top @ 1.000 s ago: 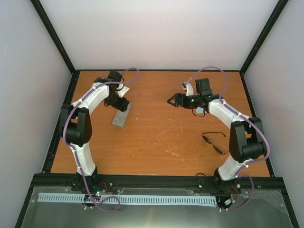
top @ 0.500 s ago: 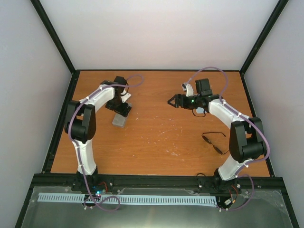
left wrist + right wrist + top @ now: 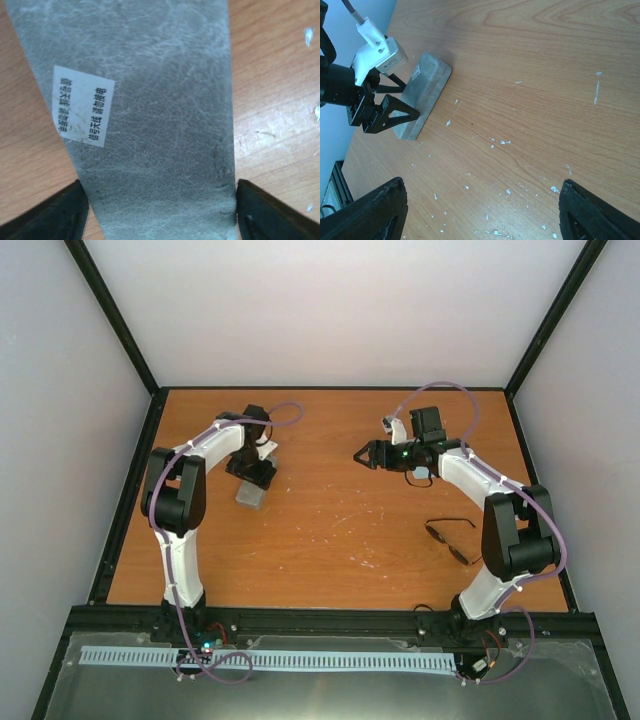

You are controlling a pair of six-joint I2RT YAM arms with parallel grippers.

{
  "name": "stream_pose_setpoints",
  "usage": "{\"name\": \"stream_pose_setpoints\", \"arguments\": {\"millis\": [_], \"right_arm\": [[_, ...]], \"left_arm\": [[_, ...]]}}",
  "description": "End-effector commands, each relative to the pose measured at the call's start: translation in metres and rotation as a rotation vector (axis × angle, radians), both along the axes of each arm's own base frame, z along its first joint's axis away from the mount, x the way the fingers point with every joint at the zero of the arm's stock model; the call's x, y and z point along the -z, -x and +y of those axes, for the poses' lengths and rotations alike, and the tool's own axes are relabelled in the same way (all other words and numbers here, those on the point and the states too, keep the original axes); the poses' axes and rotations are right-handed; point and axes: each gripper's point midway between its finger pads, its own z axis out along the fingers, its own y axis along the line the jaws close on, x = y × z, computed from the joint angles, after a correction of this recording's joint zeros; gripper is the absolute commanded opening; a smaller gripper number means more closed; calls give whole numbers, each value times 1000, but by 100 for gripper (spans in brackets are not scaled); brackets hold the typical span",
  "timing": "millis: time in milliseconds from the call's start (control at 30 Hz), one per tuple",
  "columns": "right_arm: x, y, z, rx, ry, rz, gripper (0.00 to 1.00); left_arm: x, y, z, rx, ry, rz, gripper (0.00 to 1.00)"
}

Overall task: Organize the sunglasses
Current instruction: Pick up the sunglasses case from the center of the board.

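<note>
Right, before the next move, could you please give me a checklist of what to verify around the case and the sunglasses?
1. The grey case lies flat on the table: ok.
2. The left fingers sit on either side of the case: ok.
3. The left fingers grip it firmly: cannot tell.
4. The case is open to take the sunglasses: not ok, it is shut.
5. The right fingers are apart with nothing between them: ok.
6. The sunglasses lie free on the table, with nothing on them: ok.
</note>
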Motion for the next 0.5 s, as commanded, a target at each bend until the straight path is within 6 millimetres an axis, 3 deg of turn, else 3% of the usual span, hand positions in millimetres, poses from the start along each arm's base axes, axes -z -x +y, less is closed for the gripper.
{"name": "stream_pose_setpoints", "arguments": {"millis": [0,300,467], "right_arm": [[1,-1,3,-15,3,2,79],[0,-2,2,-3,2,-2,77],[-10,-3,6,-16,-31,-29,80]], "left_arm": [[4,3,-5,-4,14,17,73],[6,13,-12,0,67,38,39],[-13,9,-37,30,210,13,33]]}}
